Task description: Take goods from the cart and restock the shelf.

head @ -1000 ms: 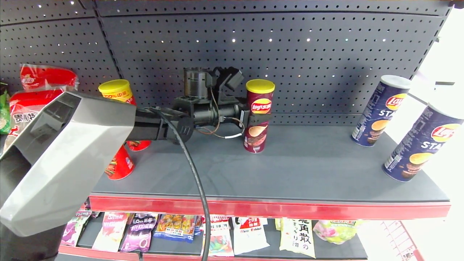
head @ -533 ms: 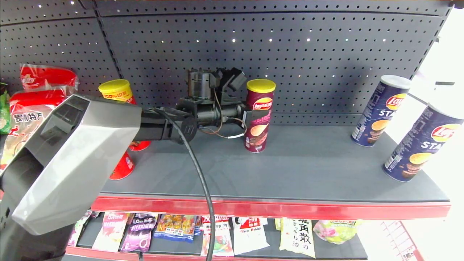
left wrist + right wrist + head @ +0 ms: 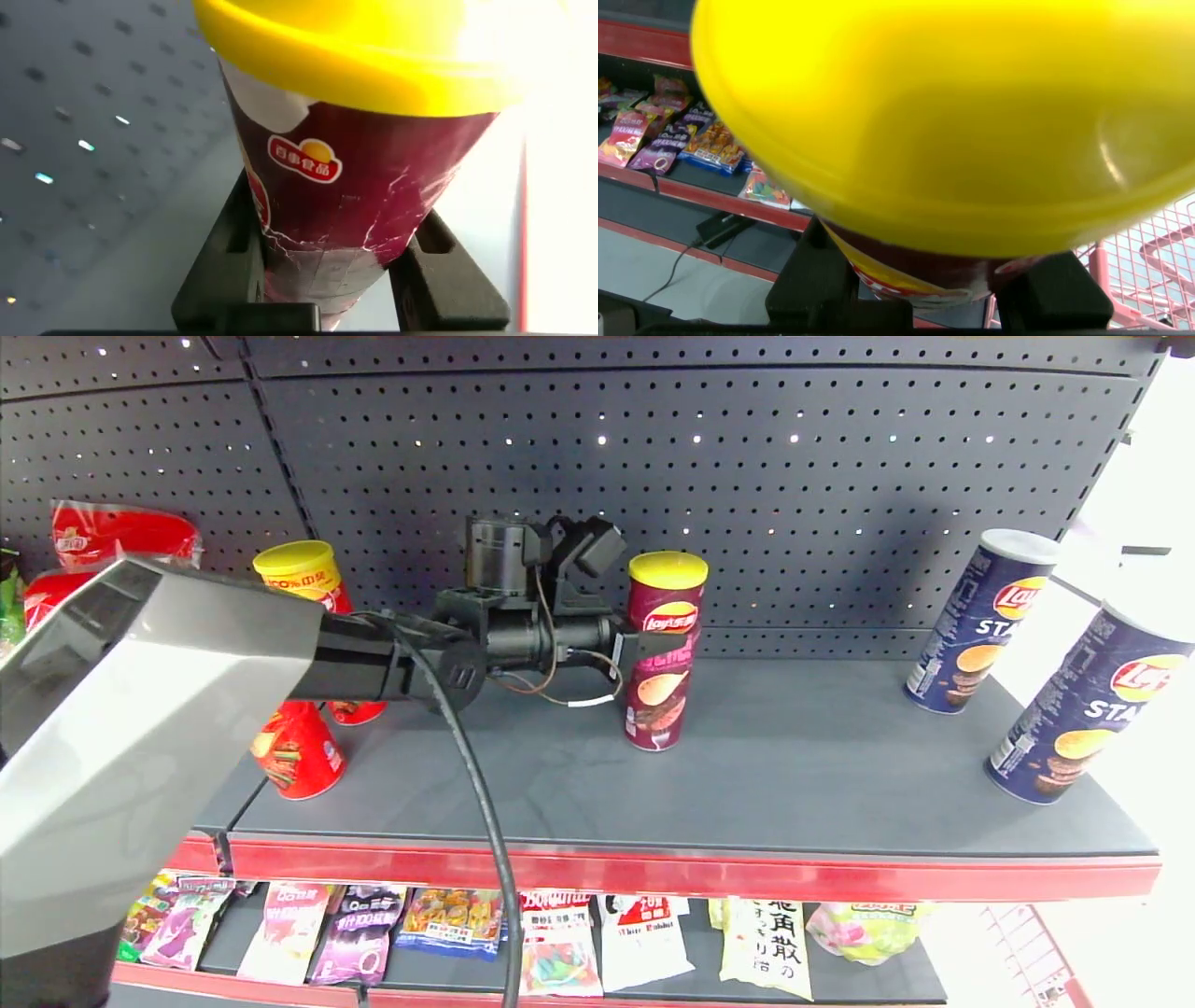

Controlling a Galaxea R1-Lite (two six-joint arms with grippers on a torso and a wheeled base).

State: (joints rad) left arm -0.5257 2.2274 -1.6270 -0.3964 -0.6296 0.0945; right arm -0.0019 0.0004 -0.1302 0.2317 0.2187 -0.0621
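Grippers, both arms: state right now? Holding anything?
Left gripper: closed on the maroon chip can.
Right gripper: closed on a yellow-lidded can.

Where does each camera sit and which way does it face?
Head view: on the robot's head, facing forward and down at the grey shelf; the left arm extends in from the left, jaws around the maroon can.
Left wrist view: on the left wrist, facing along its black jaws at the maroon can, pegboard behind.
Right wrist view: on the right wrist, facing past a second yellow-lidded can between its jaws toward snack bags on a lower shelf.
Shared: head and left wrist views both show the maroon can.
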